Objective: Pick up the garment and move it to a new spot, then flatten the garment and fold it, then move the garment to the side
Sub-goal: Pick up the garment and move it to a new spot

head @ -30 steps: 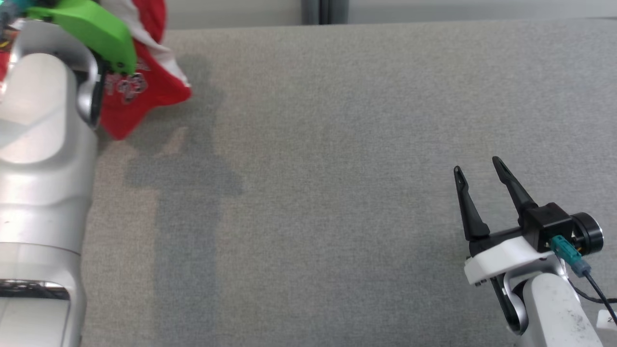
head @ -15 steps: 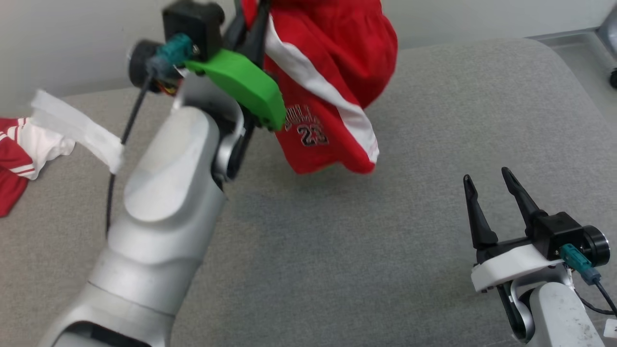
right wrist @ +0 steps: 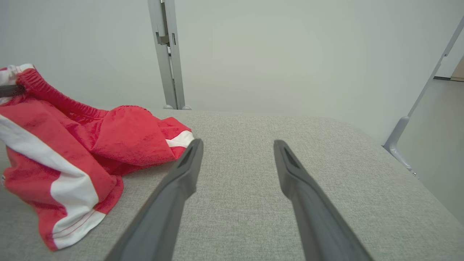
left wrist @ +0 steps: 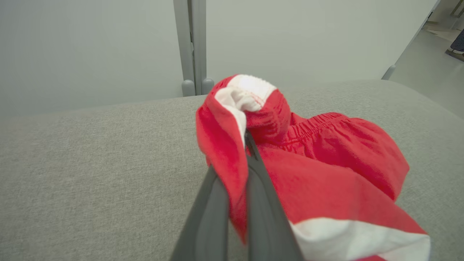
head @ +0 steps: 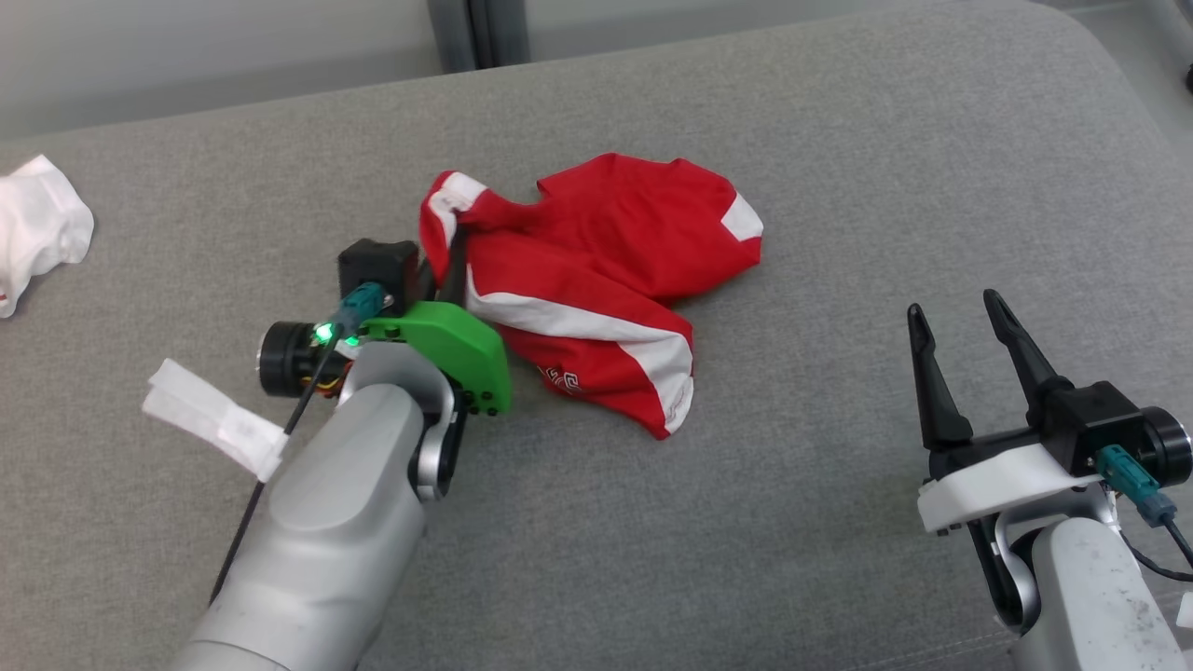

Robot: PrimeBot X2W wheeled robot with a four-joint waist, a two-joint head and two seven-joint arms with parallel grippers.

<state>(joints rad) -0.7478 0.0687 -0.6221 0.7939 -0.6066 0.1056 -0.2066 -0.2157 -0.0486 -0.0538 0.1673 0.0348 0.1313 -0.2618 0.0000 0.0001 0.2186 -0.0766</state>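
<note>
The garment is a pair of red shorts with white side stripes, lying crumpled on the grey padded table. My left gripper is shut on its waistband corner at the heap's left end. In the left wrist view the red cloth is pinched between the two dark fingers and bunches up over their tips. My right gripper stands open at the lower right, well clear of the shorts. From the right wrist the garment lies to the left of the open fingers.
A white cloth lies at the table's far left edge. A grey post stands behind the table against a pale wall. The table's rounded corner is at the far right, with floor beyond it.
The head camera has swung, so the whole picture shifted. My left gripper has come down with the shorts; they hung in the air before and now rest on the table. The right gripper stays open.
</note>
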